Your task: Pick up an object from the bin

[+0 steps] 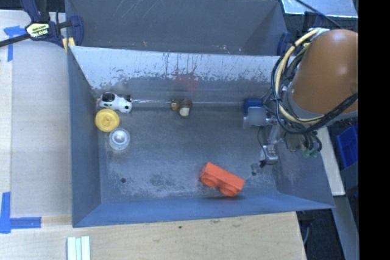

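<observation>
My gripper (pixel 264 161) hangs low near the bin's right wall, toward the front. An orange block (pixel 222 180), oblong with rounded bumps, lies on the bin floor at the front, a short way left of the gripper and apart from it. Nothing shows in the gripper.
At the far left lie a yellow round disc (pixel 107 120), a white and black toy (pixel 116 101) and a clear cap (pixel 119 140). A small brown and white thing (pixel 182 108) sits at the back wall. A blue piece (pixel 253 108) shows at the back right, beside the arm.
</observation>
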You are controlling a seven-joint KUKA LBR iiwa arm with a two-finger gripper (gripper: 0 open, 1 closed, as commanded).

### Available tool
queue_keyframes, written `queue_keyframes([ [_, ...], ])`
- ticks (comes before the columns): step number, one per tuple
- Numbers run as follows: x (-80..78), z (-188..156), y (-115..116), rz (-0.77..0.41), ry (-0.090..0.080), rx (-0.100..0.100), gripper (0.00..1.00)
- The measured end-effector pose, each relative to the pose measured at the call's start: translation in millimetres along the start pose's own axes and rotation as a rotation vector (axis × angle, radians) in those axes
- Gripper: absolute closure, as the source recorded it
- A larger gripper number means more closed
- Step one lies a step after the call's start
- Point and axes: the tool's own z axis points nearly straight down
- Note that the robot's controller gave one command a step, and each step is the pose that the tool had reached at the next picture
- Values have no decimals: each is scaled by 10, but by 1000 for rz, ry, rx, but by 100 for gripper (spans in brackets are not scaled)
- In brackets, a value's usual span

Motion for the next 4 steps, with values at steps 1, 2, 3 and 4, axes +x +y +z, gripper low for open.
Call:
queue_keyframes([
  [1,139,986,504,85,7,-1,0],
  [2,117,943,479,87,-2,0,100],
  [3,-247,926,311,-395,-7,2,100],
  [4,-160,-88,458,-398,-18,4,100],
])
